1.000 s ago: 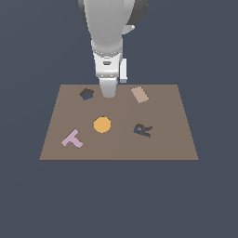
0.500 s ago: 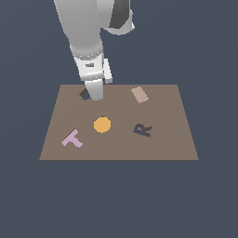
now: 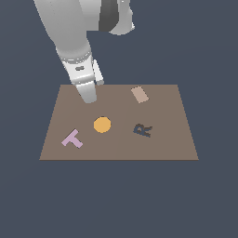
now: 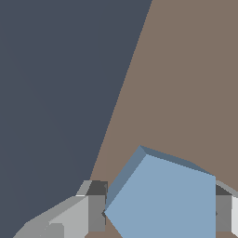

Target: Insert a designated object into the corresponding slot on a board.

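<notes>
In the exterior view, your gripper (image 3: 88, 96) sits low over the board (image 3: 162, 139), hiding the slot beneath it. In the wrist view, it's clamped on the pentagon block (image 4: 162, 197) so the block sits squarely for insertion.

Letters T (image 3: 72, 139), R (image 3: 142, 130) on board (image 3: 162, 144)

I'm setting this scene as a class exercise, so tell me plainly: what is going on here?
A single robot arm is working over a brown board. Its end effector is shut on a light-blue pentagon block, as the wrist view shows. In the exterior view the arm is low over the board's far corner on that view's left, hiding whatever lies beneath. An orange disc, a pink T and a tan rectangle lie on the board, which also has an empty R-shaped slot.
</notes>
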